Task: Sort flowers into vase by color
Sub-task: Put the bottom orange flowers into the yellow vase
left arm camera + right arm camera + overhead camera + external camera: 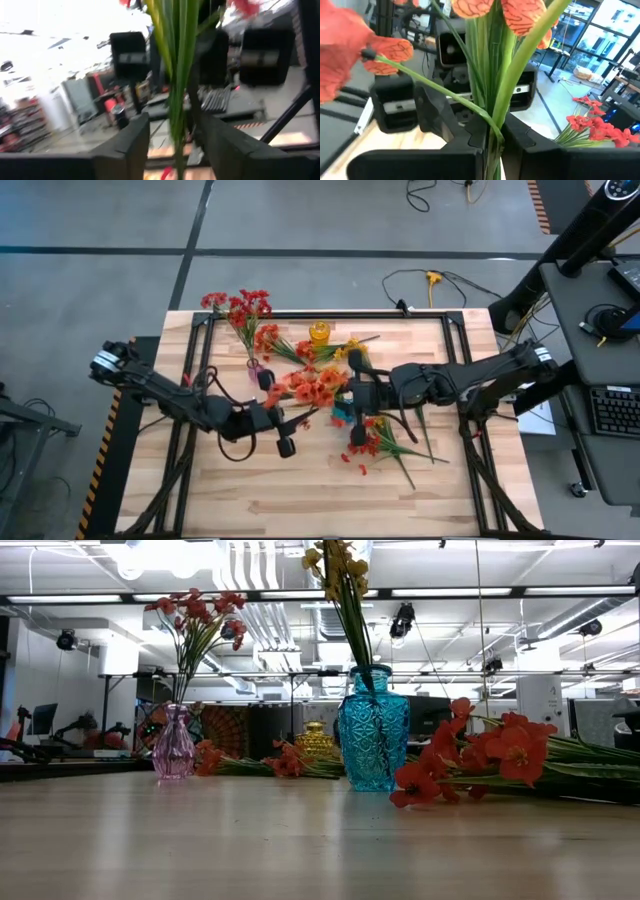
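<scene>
A sprig of orange-red flowers hangs in the air over the table's middle, between my two grippers. My right gripper is shut on its green stems. My left gripper is open, with one finger on either side of the same stems and a gap on each side. A pink vase holds red flowers, and a blue vase holds yellow flowers. More red flowers lie flat on the table. My right gripper pinches the bundle of green stems between its two fingers, below the blooms. The fingers come level from the table's right side and lie across the stems. The sprig is lifted clear of the table.
A small yellow vase stands at the far middle. Orange-red sprigs lie near the pink vase, and red sprigs lie right of the middle with stems toward the right. The strip along the near edge of the table is bare wood.
</scene>
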